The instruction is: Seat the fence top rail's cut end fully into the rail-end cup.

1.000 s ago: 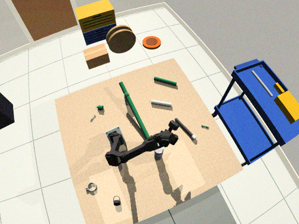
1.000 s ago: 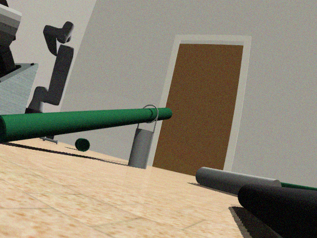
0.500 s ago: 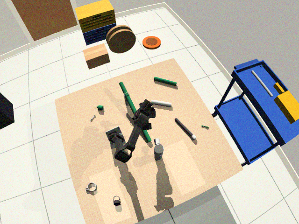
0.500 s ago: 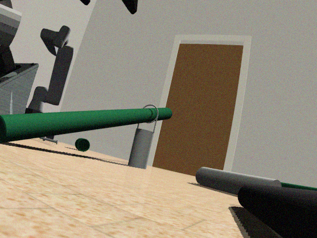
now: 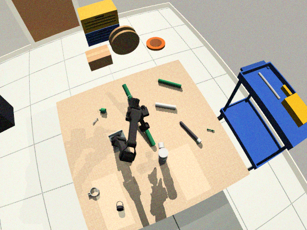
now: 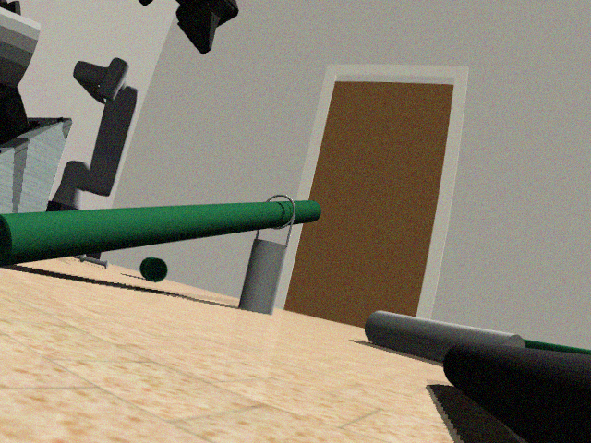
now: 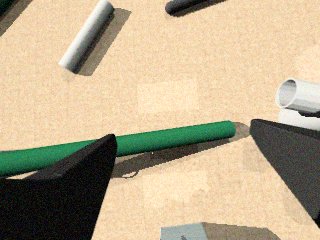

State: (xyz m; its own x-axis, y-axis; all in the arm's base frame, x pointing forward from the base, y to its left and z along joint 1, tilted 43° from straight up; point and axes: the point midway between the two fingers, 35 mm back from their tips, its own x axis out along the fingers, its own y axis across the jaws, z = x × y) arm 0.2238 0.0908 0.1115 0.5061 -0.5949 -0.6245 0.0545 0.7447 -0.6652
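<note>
The green rail [image 5: 149, 137] [image 6: 143, 226] [image 7: 175, 137] runs through the wire loop [image 5: 129, 96] [image 6: 293, 209] on top of the thin grey post [image 6: 262, 276]. Its cut end lies outside the white end cup [image 5: 161, 144] [image 7: 307, 94], with a short gap between them. The cup is beside the big post [image 5: 162, 154], up near its cap, and its mouth faces the rail side. The band is hard to make out. My gripper [image 5: 146, 120] [image 6: 175, 27] [image 7: 182, 132] is open and empty, above the rail, apart from it in the exterior view. The arm hides the rail's middle in the top view.
A white pipe [image 5: 165, 106] [image 6: 443, 333] [image 7: 87, 37], a dark pipe [image 5: 189, 131] and a short green pipe [image 5: 170, 83] lie right of the rail. A green cap [image 5: 103, 110] [image 6: 153, 269] and a bolt [image 5: 95, 121] lie left. A ring clamp [image 5: 98, 192] is near the front.
</note>
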